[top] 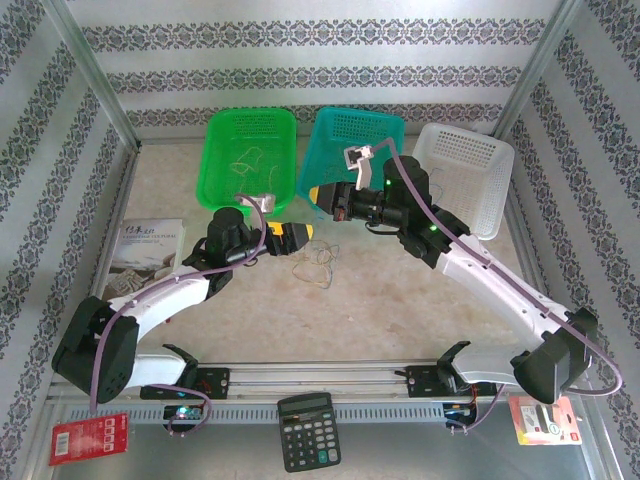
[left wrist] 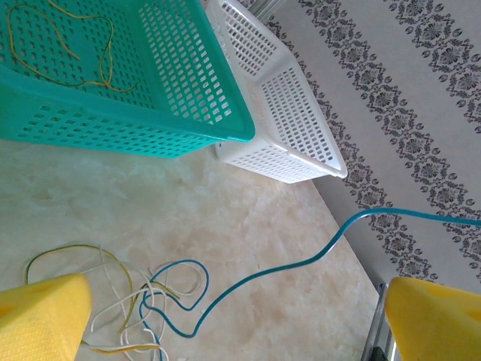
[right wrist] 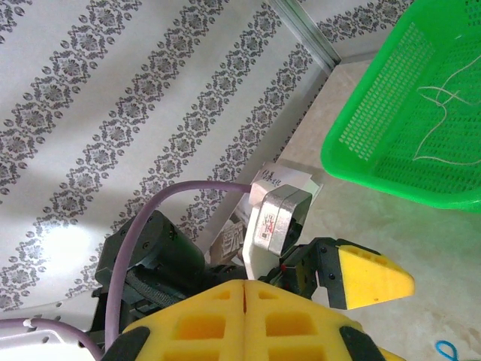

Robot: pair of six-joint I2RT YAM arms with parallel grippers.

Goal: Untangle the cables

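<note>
A tangle of thin yellow, whitish and blue cables (top: 315, 265) lies on the table between the arms, and its strands (left wrist: 128, 308) show in the left wrist view. One blue cable (left wrist: 301, 263) rises out of it into the air and leaves the frame to the right. My left gripper (top: 290, 237) hangs open just left of the tangle, its yellow pads (left wrist: 41, 316) wide apart. My right gripper (top: 318, 197) is higher, by the teal basket, with its pads (right wrist: 246, 289) pressed together. It appears to hold the raised blue cable, though the grip point is hidden.
A green basket (top: 250, 111) holds a whitish cable (right wrist: 440, 113). The teal basket (left wrist: 188, 143) holds a yellow cable (left wrist: 105, 60). A white basket (top: 470, 140) stands at back right. A booklet (top: 145, 250) lies left; a calculator (top: 308, 430) and red packs (top: 88, 438) sit at the near edge.
</note>
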